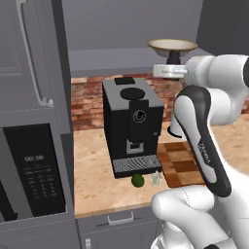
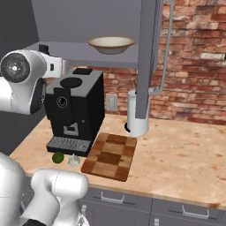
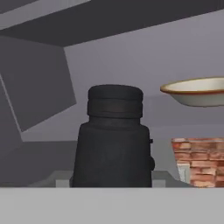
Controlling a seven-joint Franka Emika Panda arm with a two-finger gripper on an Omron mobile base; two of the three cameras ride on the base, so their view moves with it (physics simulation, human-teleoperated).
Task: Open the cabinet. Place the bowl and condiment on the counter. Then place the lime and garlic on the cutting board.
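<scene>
Cabinet (image 2: 88, 26): it is open. Its right door (image 2: 150, 57) stands swung out, edge toward us. The top of the cabinet is cut off in both base views.
Bowl (image 2: 111, 44): it sits on the cabinet shelf, above the coffee machine (image 2: 77, 108). In the hand view its right side is cut off by the edge.
Condiment (image 3: 113, 140): the black bottle is held very close in front of the hand camera, just outside the cabinet, left of the bowl. Its bottom is hidden. In the right base view only a small dark bit of it shows by the arm.
Gripper (image 1: 168, 70): it is in front of the cabinet shelf, holding the bottle.
Lime (image 1: 138, 180): on the counter (image 2: 176, 145), just in front of the coffee machine.
Garlic (image 1: 155, 179): right beside the lime, close to the board's corner.
Cutting board (image 2: 110, 155): flat on the counter, partly hidden by the arm in the left base view.
Paper-towel roll (image 2: 137, 119): behind the board, its top hidden by the door.
</scene>
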